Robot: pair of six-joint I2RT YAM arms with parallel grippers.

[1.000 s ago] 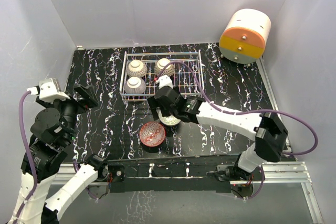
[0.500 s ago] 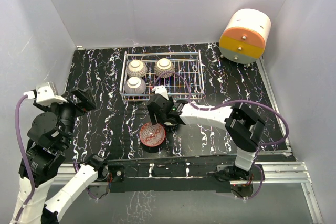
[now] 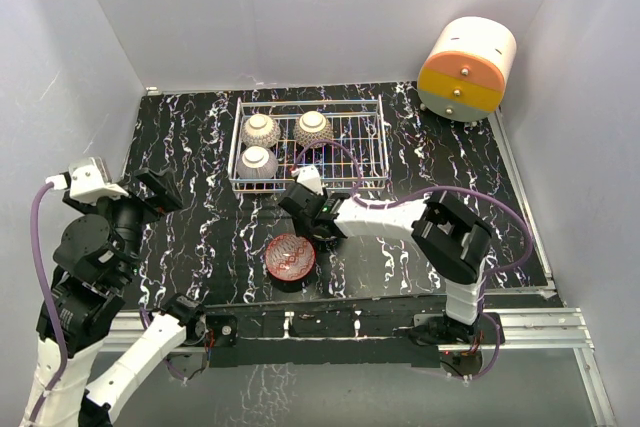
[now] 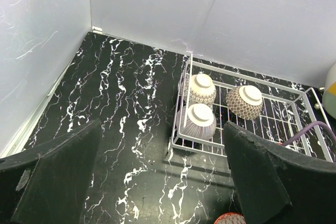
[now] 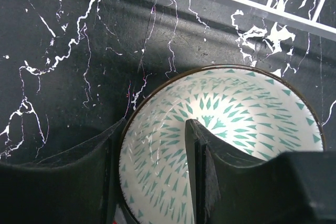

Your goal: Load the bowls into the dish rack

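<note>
The pale green bowl [image 5: 236, 103] stands upright on the table just in front of the dish rack [image 3: 383, 137]. My right gripper [image 5: 155, 129] straddles its near-left rim, one finger outside and one inside, and is still closing. In the top view the right gripper [image 3: 318, 227] hides most of that bowl. A red bowl [image 3: 290, 256] sits upright to its near left. In the rack, three bowls lie upside down [image 3: 261, 129] [image 3: 313, 127] [image 3: 257, 161]. My left gripper [image 4: 163, 182] hangs open and empty, high over the table's left side.
A round orange-and-cream drawer unit [image 3: 466, 69] stands at the back right corner. White walls close in the black marbled table [image 3: 190, 137] on three sides. A purple cable [image 3: 340, 152] from the right arm loops over the rack's front.
The right gripper has come down onto the green bowl, and its jaws have narrowed around the rim. The right arm has folded in. The left arm has barely shifted.
</note>
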